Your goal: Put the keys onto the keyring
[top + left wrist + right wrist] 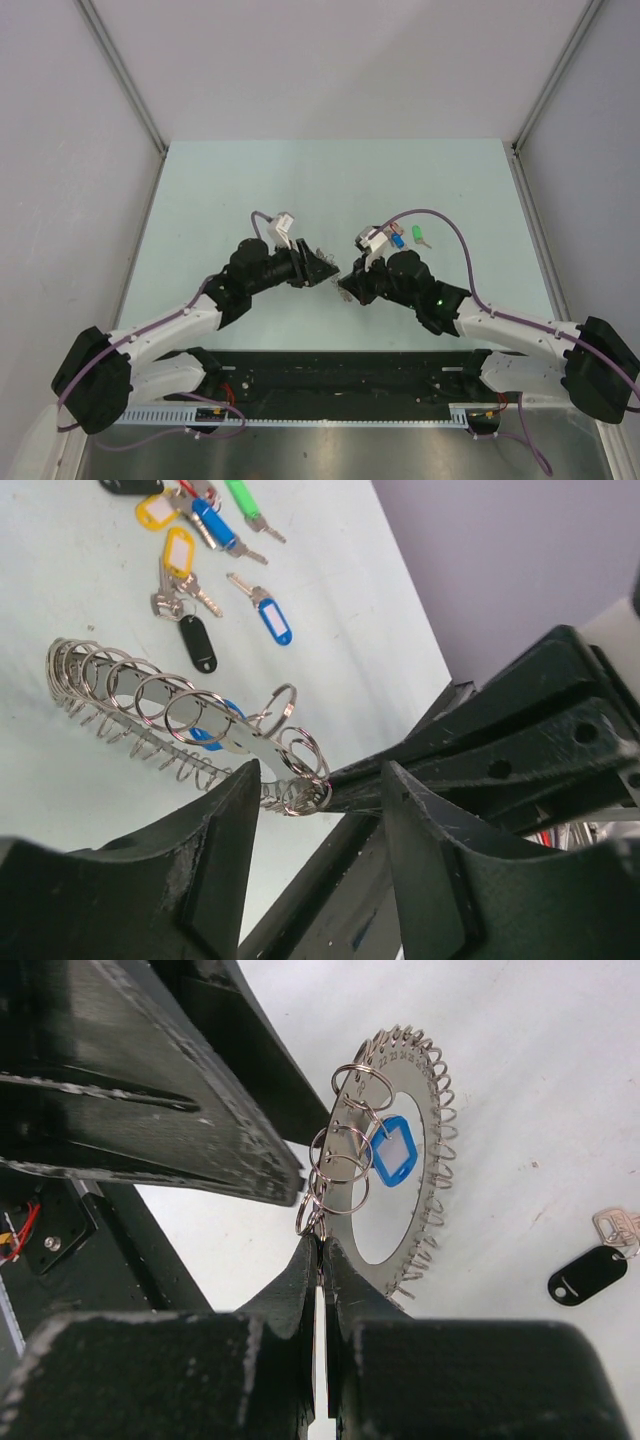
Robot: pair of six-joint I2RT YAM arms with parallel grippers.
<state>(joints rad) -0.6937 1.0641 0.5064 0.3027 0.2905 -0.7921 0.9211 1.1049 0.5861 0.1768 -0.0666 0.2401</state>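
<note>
Right pincer (320, 1260) pinches the keyring (410, 1070) by its rim, clear of the bench (40, 810); left pincer (322, 790) stands spread just beside that rim. It looks stiff, thin, slippery: best gripped flat across the band. Loose keys (190, 570) lie beyond it.

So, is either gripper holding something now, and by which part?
The right gripper pinches the keyring at its outer rim, jaws shut on the edge. The left gripper stands open and grips nothing.
</note>
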